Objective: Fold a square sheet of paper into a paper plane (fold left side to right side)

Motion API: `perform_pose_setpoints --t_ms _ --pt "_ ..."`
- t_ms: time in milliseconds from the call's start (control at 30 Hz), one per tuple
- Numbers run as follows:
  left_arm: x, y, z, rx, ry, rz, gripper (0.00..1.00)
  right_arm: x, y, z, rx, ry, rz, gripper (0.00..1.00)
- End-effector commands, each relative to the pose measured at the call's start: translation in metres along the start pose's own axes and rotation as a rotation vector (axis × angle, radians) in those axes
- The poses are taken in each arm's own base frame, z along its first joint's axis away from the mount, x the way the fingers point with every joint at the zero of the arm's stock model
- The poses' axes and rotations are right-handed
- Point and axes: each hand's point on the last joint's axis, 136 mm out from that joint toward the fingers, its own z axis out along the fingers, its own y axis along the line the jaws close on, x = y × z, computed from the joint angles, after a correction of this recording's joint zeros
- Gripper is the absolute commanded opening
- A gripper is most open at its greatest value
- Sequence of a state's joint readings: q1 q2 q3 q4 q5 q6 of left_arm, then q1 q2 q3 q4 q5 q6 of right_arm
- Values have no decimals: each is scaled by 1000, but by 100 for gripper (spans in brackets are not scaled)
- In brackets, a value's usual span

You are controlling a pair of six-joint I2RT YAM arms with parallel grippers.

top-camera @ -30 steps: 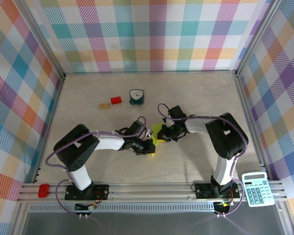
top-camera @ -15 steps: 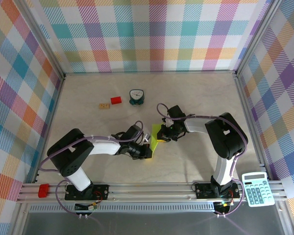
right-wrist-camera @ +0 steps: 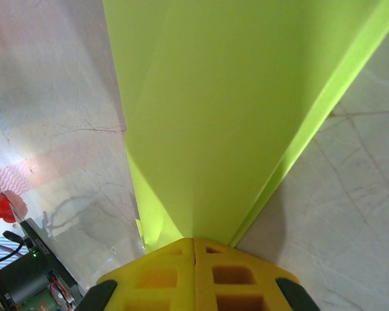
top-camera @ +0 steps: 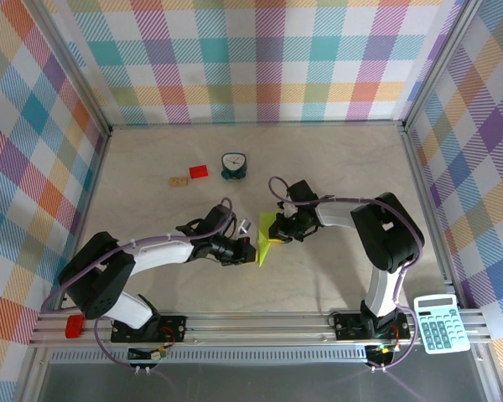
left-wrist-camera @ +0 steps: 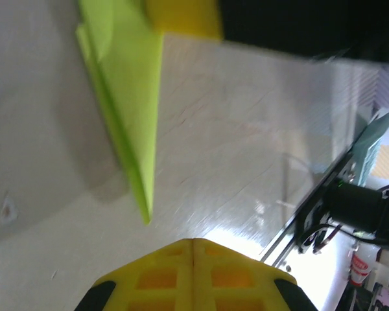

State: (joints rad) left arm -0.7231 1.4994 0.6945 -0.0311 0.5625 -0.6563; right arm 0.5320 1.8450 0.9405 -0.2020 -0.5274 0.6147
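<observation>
The square sheet of paper (top-camera: 267,233) is lime yellow-green and lies folded into a narrow pointed shape mid-table, its tip toward the near edge. My right gripper (top-camera: 278,232) is shut, its yellow tip (right-wrist-camera: 194,240) resting on the paper (right-wrist-camera: 227,110), which spreads out ahead of it with a raised fold along the right. My left gripper (top-camera: 250,249) is shut with nothing in it and sits just left of the paper's tip. In the left wrist view its closed tip (left-wrist-camera: 193,241) is a short gap from the paper's point (left-wrist-camera: 126,84), with the right gripper's yellow finger (left-wrist-camera: 181,16) on the paper's far end.
A teal clock (top-camera: 233,165), a red block (top-camera: 199,172) and a small tan block (top-camera: 179,179) sit further back. A calculator (top-camera: 437,322) lies on the rail at the near right, a red piece (top-camera: 74,325) on the rail at the near left. Checked walls enclose the table.
The left gripper has drawn back left off the paper and its elbow has swung left and down. The paper has gone from lifted and bent to a flatter point. The right gripper has held still.
</observation>
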Motion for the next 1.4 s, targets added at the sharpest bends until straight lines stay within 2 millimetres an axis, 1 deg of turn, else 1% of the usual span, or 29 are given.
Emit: perform_pose_setpoints --t_ms 0,167,300,433,600,700,800,867,967,1133,1267,1367 --pt "-10 -8 8 28 23 21 0 21 -43 13 137 47 85 0" --pt "-27 -9 27 30 27 25 0 19 -36 14 110 44 80 0" --pt "-28 1 37 1 42 16 0 16 -31 13 94 37 76 0" --pt "-17 18 43 -59 73 -1 0 10 -19 9 64 23 58 0" --pt "5 46 45 -130 104 -44 0 -4 6 0 2 3 22 0" --pt "16 55 46 -150 117 -61 0 -14 22 -7 -40 -11 0 0" --pt "24 60 47 -161 127 -72 0 -25 32 -12 -67 -29 -16 0" --pt "25 62 47 -162 126 -75 0 -31 32 -14 -61 -37 -20 0" --pt "25 60 47 -156 121 -75 0 -38 22 -13 -31 -41 -9 0" --pt "19 52 45 -135 108 -69 0 -40 4 -5 8 -31 14 0" --pt "9 37 42 -102 85 -51 0 -39 -11 1 37 -25 33 0" --pt "-6 19 38 -65 54 -25 0 -35 -20 6 43 -12 47 0"
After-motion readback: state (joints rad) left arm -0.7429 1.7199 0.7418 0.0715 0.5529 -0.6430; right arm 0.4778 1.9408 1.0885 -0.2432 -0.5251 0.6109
